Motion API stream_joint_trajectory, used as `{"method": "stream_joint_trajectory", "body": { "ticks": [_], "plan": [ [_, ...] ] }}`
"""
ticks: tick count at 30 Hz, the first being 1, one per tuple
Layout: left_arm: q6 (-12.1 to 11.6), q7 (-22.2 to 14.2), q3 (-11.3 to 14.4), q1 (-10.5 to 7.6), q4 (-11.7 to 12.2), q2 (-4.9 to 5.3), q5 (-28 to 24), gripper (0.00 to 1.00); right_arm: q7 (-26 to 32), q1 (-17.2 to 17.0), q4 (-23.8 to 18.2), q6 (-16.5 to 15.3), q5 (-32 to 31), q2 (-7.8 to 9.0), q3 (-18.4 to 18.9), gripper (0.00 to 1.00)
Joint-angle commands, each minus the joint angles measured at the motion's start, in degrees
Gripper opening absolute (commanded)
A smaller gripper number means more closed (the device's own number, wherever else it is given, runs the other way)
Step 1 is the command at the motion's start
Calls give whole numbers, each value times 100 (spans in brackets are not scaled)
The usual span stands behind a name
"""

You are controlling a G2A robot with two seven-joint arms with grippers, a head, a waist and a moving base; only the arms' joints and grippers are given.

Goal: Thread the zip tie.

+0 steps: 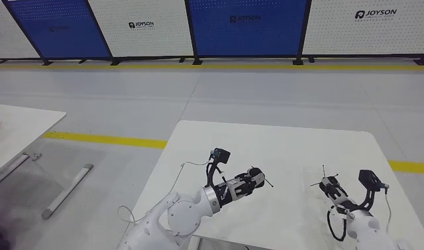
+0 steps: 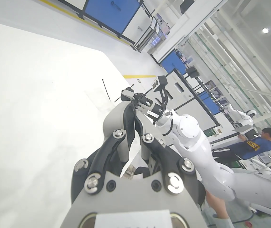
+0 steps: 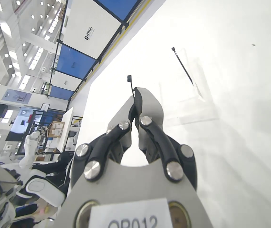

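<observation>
My right gripper (image 3: 134, 94) is shut on a black zip tie (image 3: 130, 85); its square head sticks out past the fingertips. In the top view this gripper (image 1: 328, 184) hovers over the table's near right part, and the tie crosses it. My left gripper (image 1: 260, 177) sits to its left, also shut, with a thin black zip tie end (image 1: 269, 182) poking from its tip. From the left wrist, its closed fingers (image 2: 126, 119) point toward the right gripper (image 2: 127, 95), a gap apart. A second loose zip tie (image 3: 182, 67) lies flat on the table beyond the right gripper.
The white table (image 1: 278, 144) has rounded far corners, with grey floor and a yellow line past them. A clear plastic sheet (image 3: 187, 103) lies flat under the loose tie's tip. Another white table (image 1: 26, 124) stands off to the left.
</observation>
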Motion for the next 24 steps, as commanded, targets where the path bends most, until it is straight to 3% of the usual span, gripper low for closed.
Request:
{"method": "stream_joint_trajectory", "body": {
  "ticks": [1, 11, 18, 24],
  "plan": [
    [0, 0, 0, 0, 0, 0, 0, 0, 4, -4, -3, -5, -7, 0, 2, 0],
    [26, 58, 111, -10, -39, -21, -53, 0, 4, -4, -3, -5, -7, 0, 2, 0],
    [154, 341, 468, -77, 118, -79, 401, 0, 4, -4, -3, -5, -7, 0, 2, 0],
    [615, 844, 693, -167, 451, -158, 672, 0, 4, -4, -3, -5, -7, 0, 2, 0]
  ]
}}
